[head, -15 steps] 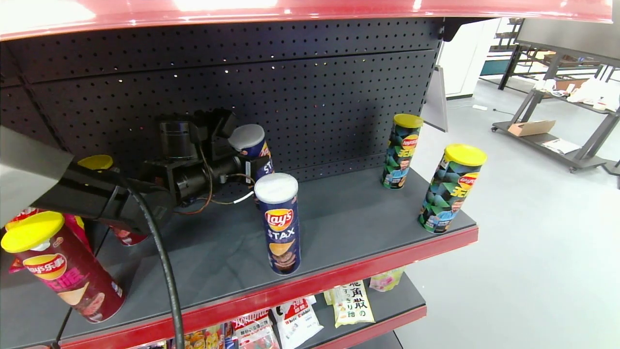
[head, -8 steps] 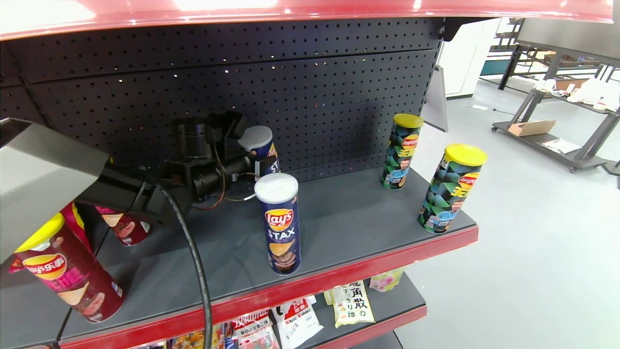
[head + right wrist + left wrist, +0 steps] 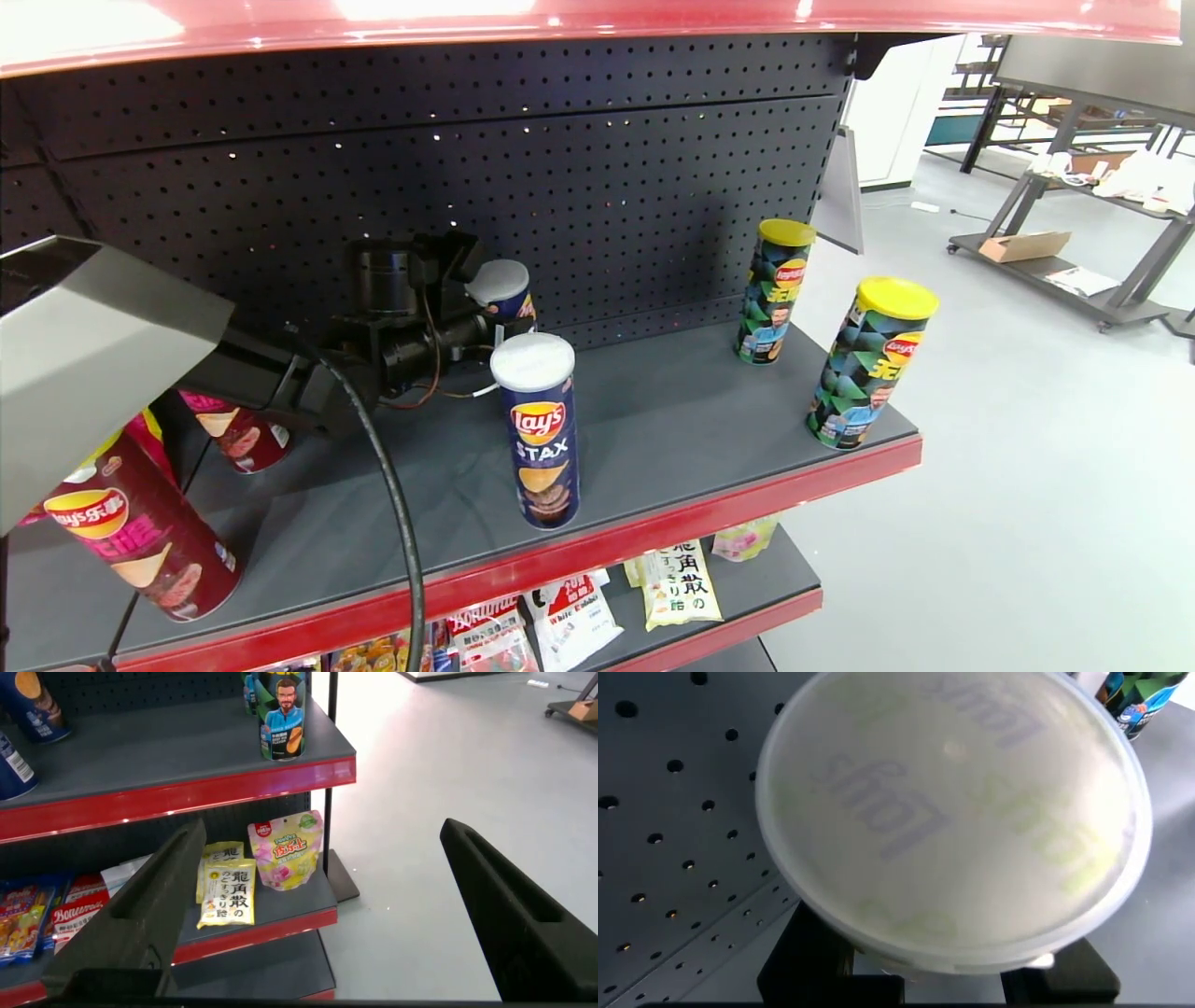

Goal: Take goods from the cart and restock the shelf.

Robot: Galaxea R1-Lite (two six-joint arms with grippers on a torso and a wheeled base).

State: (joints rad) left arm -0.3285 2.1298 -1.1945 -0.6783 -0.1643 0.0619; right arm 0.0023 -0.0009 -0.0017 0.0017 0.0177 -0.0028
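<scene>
Front can [image 3: 541, 429] on shelf [image 3: 672, 429], rear can [image 3: 505, 289] behind it, corner can [image 3: 873, 364] far right, bags [image 3: 681, 583] beneath

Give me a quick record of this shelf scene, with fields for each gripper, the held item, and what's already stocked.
Left gripper: shut on held blue can, at the back near the pegboard
Held can base: hidden behind front blue can
Right gripper: open, empty, snack bags on a lower shelf ahead of it
Upper shelf: front blue can upright near the edge; two green cans at right; red cans at left
</scene>
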